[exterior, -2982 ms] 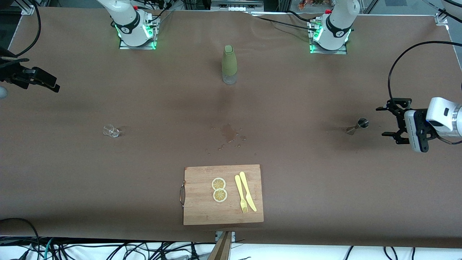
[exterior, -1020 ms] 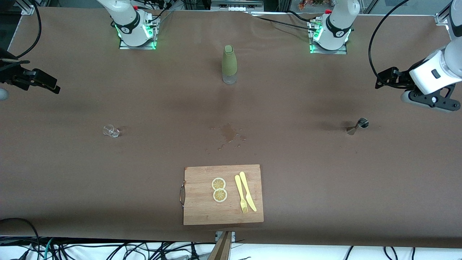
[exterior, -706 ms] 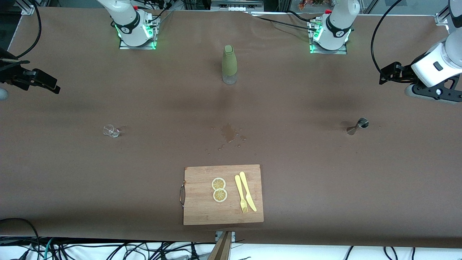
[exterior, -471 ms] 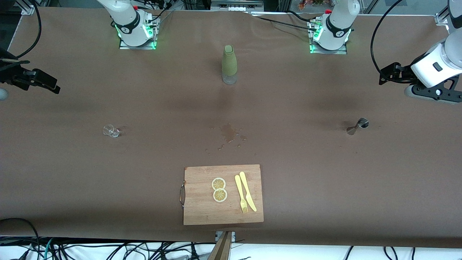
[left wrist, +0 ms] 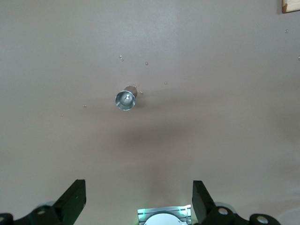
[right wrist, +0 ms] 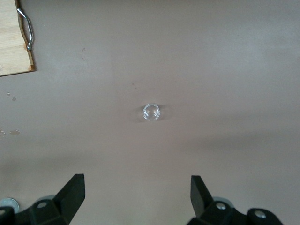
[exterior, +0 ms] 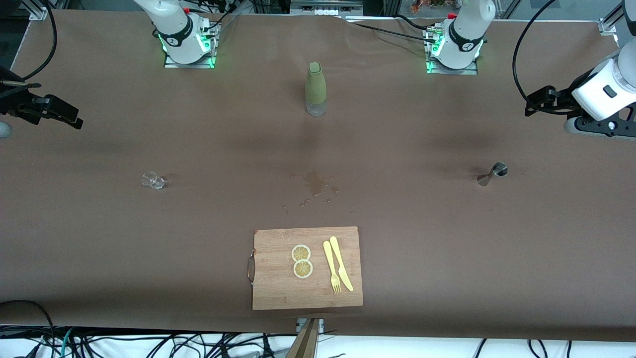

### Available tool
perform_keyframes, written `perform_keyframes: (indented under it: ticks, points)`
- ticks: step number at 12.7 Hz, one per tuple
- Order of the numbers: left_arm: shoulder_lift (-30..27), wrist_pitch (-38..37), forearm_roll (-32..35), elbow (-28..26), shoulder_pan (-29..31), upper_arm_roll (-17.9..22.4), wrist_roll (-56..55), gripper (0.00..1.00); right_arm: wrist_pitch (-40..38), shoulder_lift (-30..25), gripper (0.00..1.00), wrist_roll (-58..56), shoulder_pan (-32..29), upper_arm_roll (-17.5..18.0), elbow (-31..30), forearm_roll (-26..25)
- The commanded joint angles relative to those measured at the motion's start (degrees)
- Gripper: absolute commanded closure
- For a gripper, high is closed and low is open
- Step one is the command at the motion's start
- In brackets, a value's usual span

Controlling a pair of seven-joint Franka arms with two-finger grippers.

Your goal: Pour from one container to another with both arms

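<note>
A small clear glass (exterior: 153,180) stands on the brown table toward the right arm's end; it also appears in the right wrist view (right wrist: 151,112). A metal jigger (exterior: 493,173) stands toward the left arm's end, its open cup showing in the left wrist view (left wrist: 125,99). My left gripper (exterior: 536,102) hangs high over the table edge at its own end, open and empty (left wrist: 138,199). At the other end my right gripper (exterior: 69,117) waits high over the table edge, also open and empty (right wrist: 136,194).
A green sleeved bottle (exterior: 315,89) stands between the two bases. A spill of drops (exterior: 315,184) marks the table's middle. Nearer the front camera lies a wooden cutting board (exterior: 278,288) with two lemon slices (exterior: 301,261) and a yellow fork and knife (exterior: 337,268).
The left arm has risen from beside the jigger and swung up toward its end of the table, drifting slightly outward in the last half second. The right arm has not moved.
</note>
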Motion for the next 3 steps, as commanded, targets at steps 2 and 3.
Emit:
perform_keyframes:
  ticks: [2, 3]
  points:
    - [-0.8, -1.2, 1.0, 0.6, 0.1, -0.6, -1.1, 0.00, -0.3, 0.2, 0.00, 0.6, 0.4, -0.4, 0.8, -0.2]
    - [-0.8, -1.2, 1.0, 0.6, 0.1, -0.6, -1.1, 0.00, -0.2, 0.2, 0.00, 0.6, 0.4, -0.4, 0.8, -0.2]
